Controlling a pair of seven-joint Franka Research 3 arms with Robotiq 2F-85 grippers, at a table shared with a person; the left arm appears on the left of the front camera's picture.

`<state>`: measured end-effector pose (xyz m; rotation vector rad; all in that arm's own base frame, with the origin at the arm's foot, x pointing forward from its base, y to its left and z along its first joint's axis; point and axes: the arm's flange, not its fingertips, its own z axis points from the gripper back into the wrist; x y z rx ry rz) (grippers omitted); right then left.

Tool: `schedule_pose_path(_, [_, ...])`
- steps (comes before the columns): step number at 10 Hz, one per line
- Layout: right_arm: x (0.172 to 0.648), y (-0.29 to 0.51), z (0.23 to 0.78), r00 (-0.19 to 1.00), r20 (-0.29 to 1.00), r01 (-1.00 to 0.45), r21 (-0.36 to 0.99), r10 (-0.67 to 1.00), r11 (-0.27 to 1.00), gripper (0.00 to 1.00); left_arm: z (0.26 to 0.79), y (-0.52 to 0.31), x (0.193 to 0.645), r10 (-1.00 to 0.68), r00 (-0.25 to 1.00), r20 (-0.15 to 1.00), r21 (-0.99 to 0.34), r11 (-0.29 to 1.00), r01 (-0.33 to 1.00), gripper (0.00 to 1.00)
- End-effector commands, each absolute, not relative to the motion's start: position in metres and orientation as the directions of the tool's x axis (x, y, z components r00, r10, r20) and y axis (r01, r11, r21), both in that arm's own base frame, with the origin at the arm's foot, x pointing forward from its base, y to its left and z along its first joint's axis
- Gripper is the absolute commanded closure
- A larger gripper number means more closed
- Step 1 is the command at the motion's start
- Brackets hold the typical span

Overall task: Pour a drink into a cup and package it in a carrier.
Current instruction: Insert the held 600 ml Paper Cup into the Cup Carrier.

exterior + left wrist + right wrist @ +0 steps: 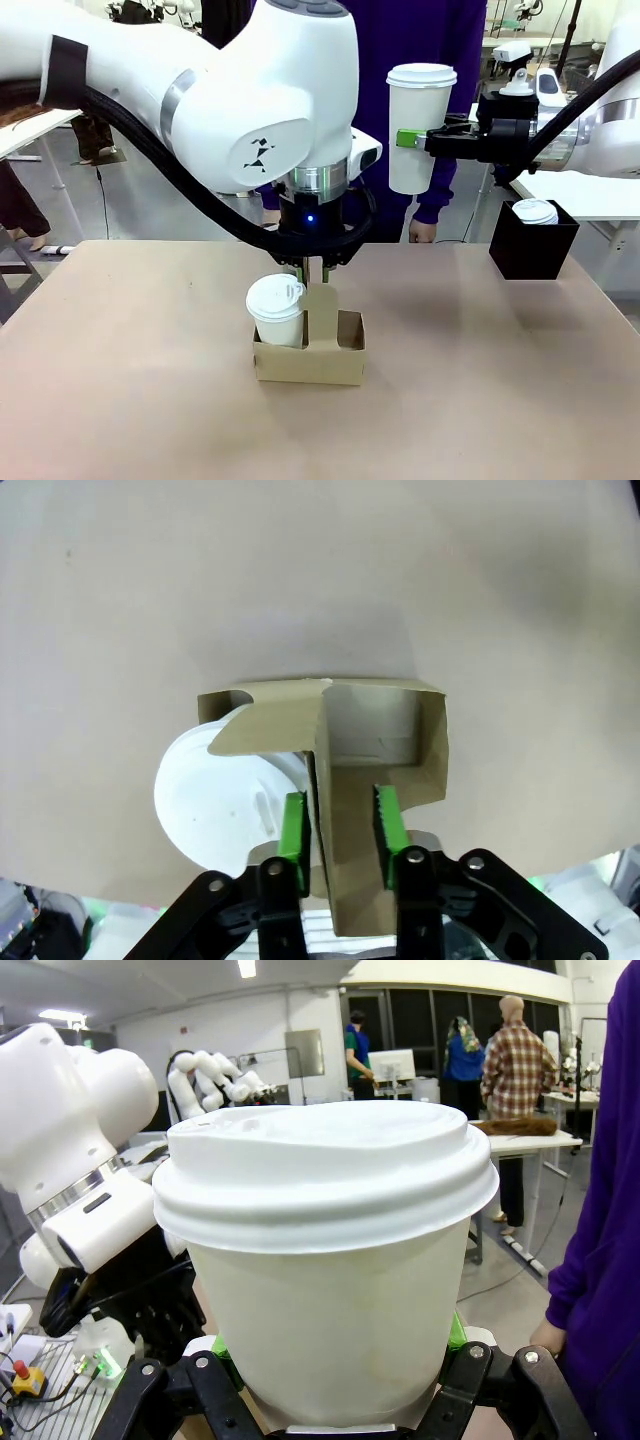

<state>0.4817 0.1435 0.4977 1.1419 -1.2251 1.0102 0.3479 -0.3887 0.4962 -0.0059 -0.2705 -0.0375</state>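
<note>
A low brown cardboard carrier [310, 362] [430, 750] stands on the table with one lidded white cup [275, 308] [210, 800] in its left slot. Its right slot holds nothing. My left gripper [322, 272] [340, 810] hangs straight above it, open, with the upright handle tab [350, 860] between its green pads [293, 825] and a small gap at the left pad. High at the right, my right gripper [412, 138] [335, 1360] is shut on a second lidded cup [420, 120] [330, 1290], held upright in the air. The drink is hidden under the lids.
A black square box [532, 250] with white lids [535, 211] on top stands at the table's far right. A person in a purple top [430, 30] stands behind the table, with one hand [422, 231] at the far edge. Bare tabletop [500, 390] lies around the carrier.
</note>
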Motion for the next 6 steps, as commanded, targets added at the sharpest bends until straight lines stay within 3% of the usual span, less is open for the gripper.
schedule_pose_path(1, [0.482, 0.144, 0.498, 0.093, 0.995, -0.982, 0.096, -0.024, 0.164, 0.19, 0.515, -0.366, 0.35, -0.074, 0.972, 0.224, -0.064, 0.994, 0.09, 0.0])
schedule_pose_path(3, [0.493, 0.126, 0.487, 0.151, 0.988, -0.983, 0.145, 0.044, 0.116, 0.19, 0.54, -0.342, 0.364, -0.14, 0.977, 0.162, -0.151, 0.975, 0.165, 0.06])
schedule_pose_path(4, [0.494, 0.122, 0.478, 0.166, 0.984, -0.985, 0.163, 0.061, 0.048, 0.19, 0.558, -0.323, 0.374, -0.178, 0.971, 0.163, -0.211, 0.955, 0.21, 0.0])
schedule_pose_path(6, [0.489, 0.12, 0.46, 0.162, 0.985, -0.984, 0.165, 0.051, -0.065, 0.19, 0.576, -0.284, 0.393, -0.35, 0.92, 0.177, -0.281, 0.877, 0.388, 0.0])
